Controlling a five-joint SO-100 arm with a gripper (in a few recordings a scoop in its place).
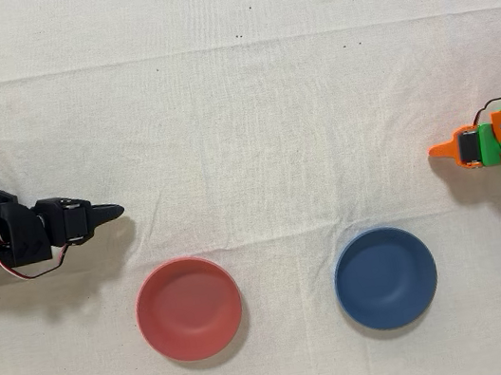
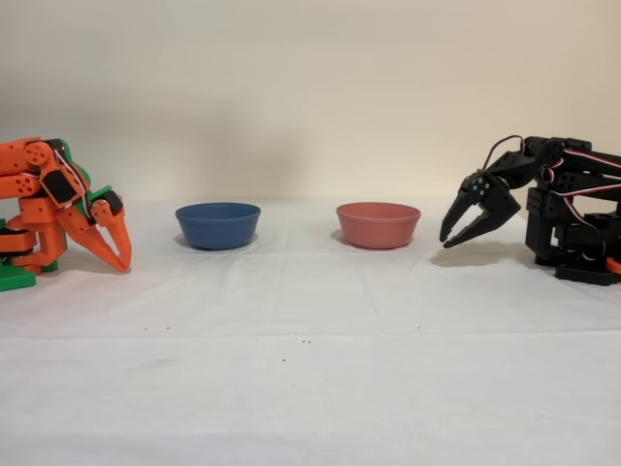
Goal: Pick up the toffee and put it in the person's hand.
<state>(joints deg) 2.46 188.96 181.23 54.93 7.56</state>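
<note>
We count two bowls, one red bowl [image 1: 189, 308] and one blue bowl [image 1: 385, 278], and two arms, one black arm [image 2: 568, 209] and one idle orange arm [image 2: 53, 209].

White creased cloth-covered table [image 1: 249, 120]. Black arm at left edge, folded; its black two-finger gripper [image 1: 112, 212] points right, fingers together in a single tip, nothing between them. Round red plastic bowl [image 1: 189, 308] below and right of that tip; round blue plastic bowl [image 1: 385, 278] near it, apart. Idle orange arm [image 1: 498, 142] at right edge.
</note>
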